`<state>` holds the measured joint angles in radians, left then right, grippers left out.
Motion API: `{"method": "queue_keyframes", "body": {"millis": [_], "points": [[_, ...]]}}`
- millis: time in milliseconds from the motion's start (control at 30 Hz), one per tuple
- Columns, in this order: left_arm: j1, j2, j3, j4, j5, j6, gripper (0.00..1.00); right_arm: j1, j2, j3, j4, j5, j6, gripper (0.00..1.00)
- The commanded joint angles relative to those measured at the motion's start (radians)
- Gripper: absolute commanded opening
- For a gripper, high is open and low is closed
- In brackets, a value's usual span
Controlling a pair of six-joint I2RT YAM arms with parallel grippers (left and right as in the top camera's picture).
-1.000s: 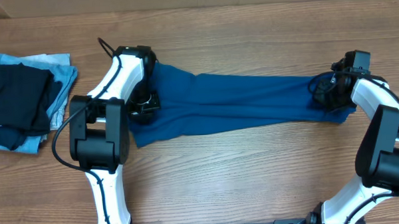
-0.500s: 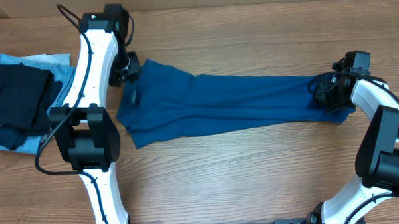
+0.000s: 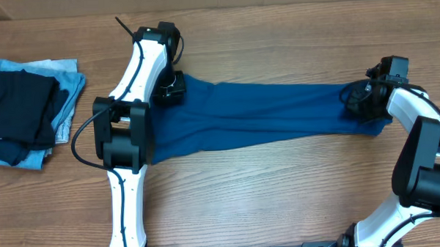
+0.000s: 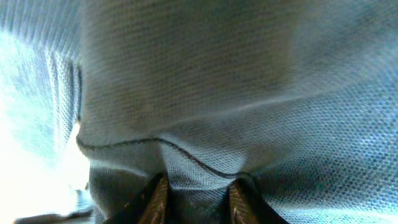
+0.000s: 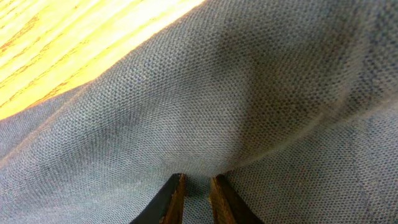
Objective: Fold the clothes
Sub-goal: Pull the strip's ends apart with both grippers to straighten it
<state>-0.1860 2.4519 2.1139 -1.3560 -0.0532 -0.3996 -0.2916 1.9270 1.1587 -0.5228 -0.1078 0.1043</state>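
Showing the deep-blue shirt [image 3: 264, 114] drawn out in a long band across the wooden table [image 3: 281, 198], from the left gripper [image 3: 171, 88] at its upper-left end to the right gripper [image 3: 360, 102] at its right end. The band is widest at the left, where its lower edge lies flat on the wood, and narrows toward the right.

Left wrist view: the 2 fingers [image 4: 157, 200] stand a little apart at the bottom edge, with knit fabric and a stitched hem bulging across the gap. Whether they clamp the cloth cannot be told.

Right wrist view: the 2 fingers [image 5: 174, 198] sit almost together, opening around a fold of the shirt that runs down into the narrow slit between them. Bare wood shows at the upper left.

At the table's far left, well apart from the shirt, a folded black garment [image 3: 14, 109] rests on a folded light-blue garment [image 3: 68, 92].
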Motion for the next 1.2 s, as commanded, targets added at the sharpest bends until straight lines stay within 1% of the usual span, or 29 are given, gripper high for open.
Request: {"method": "queue_keyframes", "body": {"millis": [0, 100, 167, 200, 233, 267, 300, 367, 400, 433, 500, 567, 700, 833, 967, 1100, 1167], "points": [[0.015, 0.040, -0.010, -0.042, -0.167, 0.011, 0.33, -0.013, 0.018, -0.027, 0.009, 0.065, 0.004, 0.22], [0.042, 0.039, -0.010, -0.058, -0.190, -0.001, 0.33, -0.026, 0.017, -0.027, 0.006, 0.065, 0.004, 0.23], [0.064, 0.039, -0.004, -0.031, -0.190, 0.000, 0.33, -0.026, 0.017, -0.026, 0.033, 0.061, 0.004, 0.23], [0.074, 0.039, 0.011, -0.021, -0.190, 0.000, 0.33, -0.026, 0.017, -0.013, 0.047, 0.060, 0.004, 0.27], [0.077, 0.039, 0.076, -0.029, -0.190, 0.000, 0.34, -0.024, 0.015, 0.023, 0.035, 0.053, 0.004, 0.41], [0.078, 0.039, 0.137, -0.041, -0.191, 0.013, 0.37, -0.024, 0.011, 0.068, 0.008, 0.046, 0.004, 0.51], [0.077, 0.039, 0.194, -0.054, -0.192, 0.020, 0.39, -0.024, 0.008, 0.110, -0.019, 0.041, 0.004, 0.58], [0.063, 0.039, 0.366, -0.106, -0.168, 0.019, 0.43, -0.024, 0.001, 0.258, -0.146, 0.036, 0.002, 0.70], [0.053, 0.039, 0.419, -0.134, -0.121, 0.019, 0.45, -0.024, 0.001, 0.329, -0.223, 0.056, 0.001, 0.74], [0.037, 0.039, 0.444, -0.157, -0.065, 0.019, 0.48, -0.026, 0.001, 0.369, -0.270, 0.087, 0.001, 0.75], [0.011, 0.040, 0.442, -0.183, -0.016, 0.019, 0.53, -0.040, 0.001, 0.407, -0.328, 0.149, 0.000, 0.79], [-0.013, 0.041, 0.414, -0.188, -0.025, 0.027, 0.55, -0.054, 0.011, 0.400, -0.348, 0.152, -0.005, 0.80], [-0.032, 0.041, 0.347, -0.180, -0.025, 0.042, 0.55, -0.056, 0.072, 0.353, -0.348, 0.126, -0.088, 0.82], [-0.029, 0.041, 0.342, -0.192, -0.027, 0.056, 0.55, -0.058, 0.164, 0.322, -0.336, 0.132, -0.109, 0.84], [-0.029, 0.041, 0.342, -0.188, -0.028, 0.056, 0.55, -0.058, 0.216, 0.319, -0.335, 0.118, -0.113, 0.85], [-0.029, 0.041, 0.342, -0.177, -0.032, 0.056, 0.55, -0.057, 0.237, 0.315, -0.345, -0.066, -0.113, 0.82], [-0.028, 0.041, 0.342, -0.177, -0.032, 0.056, 0.55, -0.057, 0.237, 0.315, -0.370, -0.072, -0.116, 0.74]]}}
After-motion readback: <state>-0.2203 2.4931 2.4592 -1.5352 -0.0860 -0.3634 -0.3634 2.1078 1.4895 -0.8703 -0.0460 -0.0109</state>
